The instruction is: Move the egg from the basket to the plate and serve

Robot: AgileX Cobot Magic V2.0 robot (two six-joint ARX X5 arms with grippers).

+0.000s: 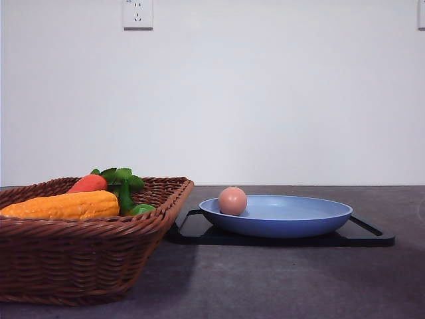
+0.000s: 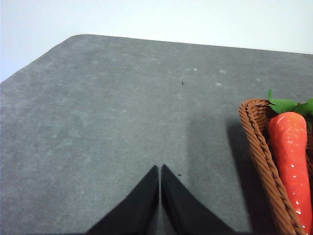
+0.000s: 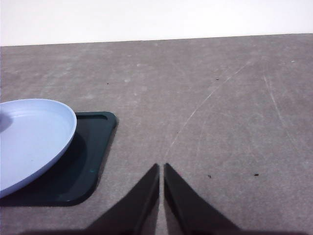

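Front view: brown woven wicker basket (image 1: 86, 252) sits nearest, holding an orange-red carrot (image 1: 88, 183) and a bumpy yellow-orange vegetable (image 1: 63, 205). Small matte pinkish-tan egg (image 1: 232, 201) already rests on the left side of the round light-blue plate (image 1: 292, 222), which sits on a flat black tray (image 1: 372, 236). Serving looks next: I'd grip the tray or plate. Left wrist view: my left pincer (image 2: 160, 172) is closed and empty over the grey counter (image 2: 122, 112), beside the basket's rim. Right wrist view: my right pincer (image 3: 161, 170) is closed and empty, near the tray's corner.
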